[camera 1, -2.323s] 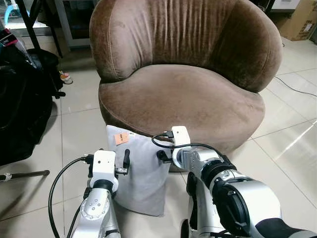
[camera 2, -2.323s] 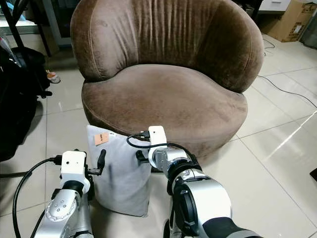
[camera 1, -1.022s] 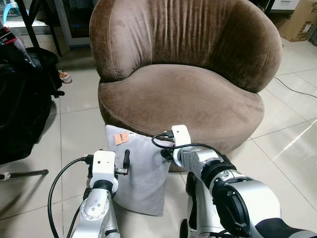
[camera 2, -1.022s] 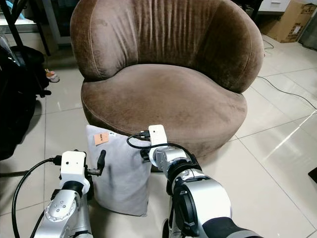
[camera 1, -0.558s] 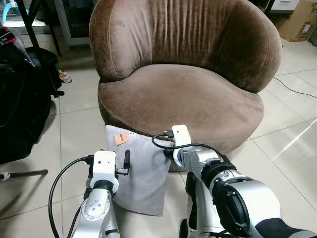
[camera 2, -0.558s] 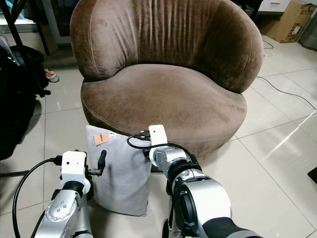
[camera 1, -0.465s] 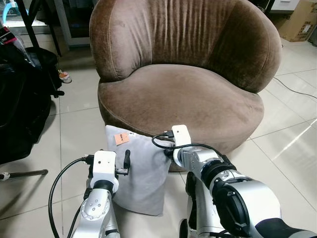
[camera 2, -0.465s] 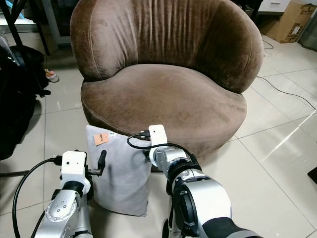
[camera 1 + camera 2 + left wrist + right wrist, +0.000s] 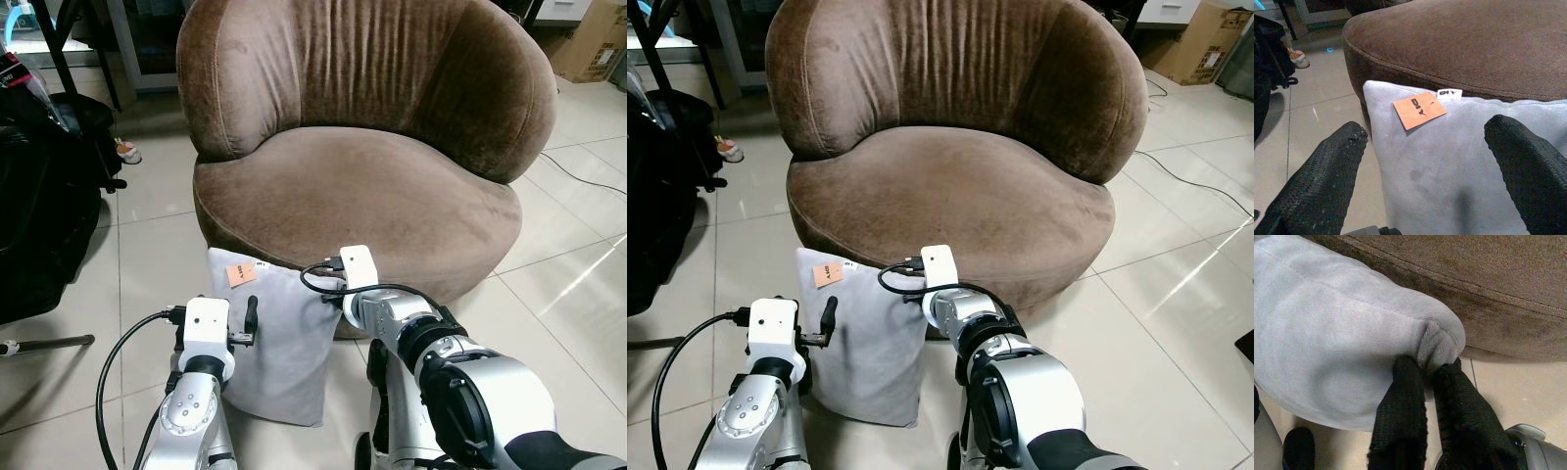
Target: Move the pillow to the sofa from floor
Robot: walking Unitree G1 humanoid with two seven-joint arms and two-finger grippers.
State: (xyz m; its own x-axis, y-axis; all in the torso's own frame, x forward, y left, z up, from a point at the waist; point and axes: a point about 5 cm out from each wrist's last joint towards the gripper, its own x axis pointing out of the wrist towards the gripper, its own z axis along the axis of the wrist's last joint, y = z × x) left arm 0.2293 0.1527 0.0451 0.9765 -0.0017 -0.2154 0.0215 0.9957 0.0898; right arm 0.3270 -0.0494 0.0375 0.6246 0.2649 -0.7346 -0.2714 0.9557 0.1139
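Since 2.3 s ago the right gripper (image 9: 1425,377) has barely moved at the pillow's right edge; its black fingers are now pressed together on a puckered fold at the corner of the grey pillow (image 9: 284,343). The pillow itself has barely shifted. It stands on edge on the tiled floor (image 9: 147,255), leaning against the front of the round brown velvet sofa (image 9: 362,186), w/ an orange tag (image 9: 1419,109) near its top left corner. Long axis runs roughly upright, top edge tipped toward the sofa, broad face toward the robot. The left gripper (image 9: 1425,147) sits at the pillow's left side, fingers wide apart, one in front of the face, the other out past the left edge, not yet touching. Step in hand looks like securing the grasp: right side pinched, left side pending. Next move prob. calls for closing the left fingers on the fabric, then lifting both arms up & fwd over the seat edge.
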